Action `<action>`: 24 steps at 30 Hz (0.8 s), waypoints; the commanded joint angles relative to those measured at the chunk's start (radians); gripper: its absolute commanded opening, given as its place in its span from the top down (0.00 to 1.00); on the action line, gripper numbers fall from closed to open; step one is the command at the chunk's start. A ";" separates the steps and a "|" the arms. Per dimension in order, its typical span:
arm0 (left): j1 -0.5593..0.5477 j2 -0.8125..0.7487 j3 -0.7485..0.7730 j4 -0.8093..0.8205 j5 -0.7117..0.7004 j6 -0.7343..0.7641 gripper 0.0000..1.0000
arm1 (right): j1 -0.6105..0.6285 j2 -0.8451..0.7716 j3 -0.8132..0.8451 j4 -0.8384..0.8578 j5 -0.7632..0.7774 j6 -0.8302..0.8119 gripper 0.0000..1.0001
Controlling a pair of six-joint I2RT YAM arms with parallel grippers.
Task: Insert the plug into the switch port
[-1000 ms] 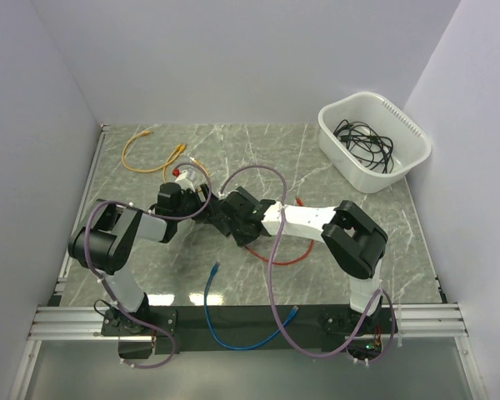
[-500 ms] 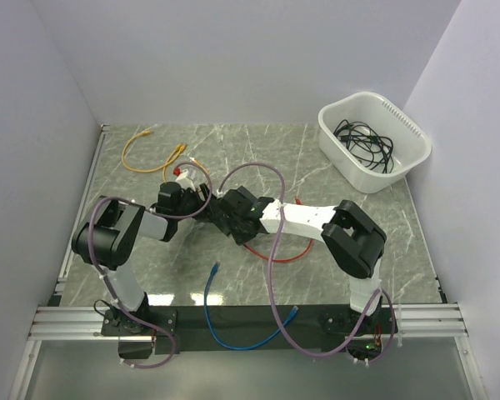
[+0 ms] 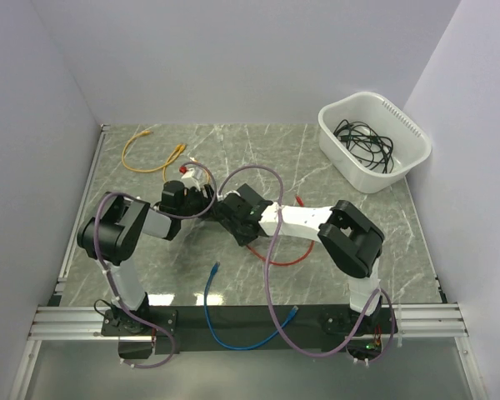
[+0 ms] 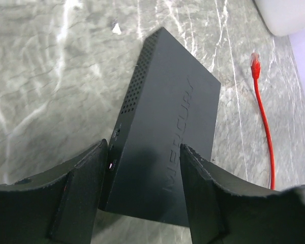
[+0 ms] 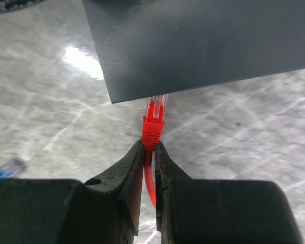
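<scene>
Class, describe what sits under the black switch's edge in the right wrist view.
The red plug, pinched in the right claw, pokes its clear tip under the switch. The port itself is covered, so seating cannot be judged.

Open tabletop (image 3: 275, 154) lies beyond the switch (image 4: 168, 127); the white tub (image 3: 346, 162) blocks the far right, a yellow cable (image 3: 150, 154) the far left.

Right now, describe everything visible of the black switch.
The switch is a thin, flat, matte-black rectangular box, plastic by its look, with faint MERCURY lettering on top and vent holes along one side. It is tilted up off the marble table. The left fingers straddle its near end; contact cannot be told. At another edge, the clear tip of the red plug, pinched in the right fingers, disappears under it.
</scene>
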 commanded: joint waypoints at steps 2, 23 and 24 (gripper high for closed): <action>-0.065 0.038 0.021 -0.003 0.181 0.022 0.37 | -0.034 -0.036 0.018 0.194 0.087 -0.096 1.00; -0.080 0.086 0.022 0.023 0.268 0.108 0.35 | -0.047 -0.152 -0.173 0.407 -0.193 -0.459 1.00; -0.082 0.087 0.021 0.026 0.268 0.106 0.34 | -0.037 -0.148 -0.172 0.404 -0.192 -0.461 1.00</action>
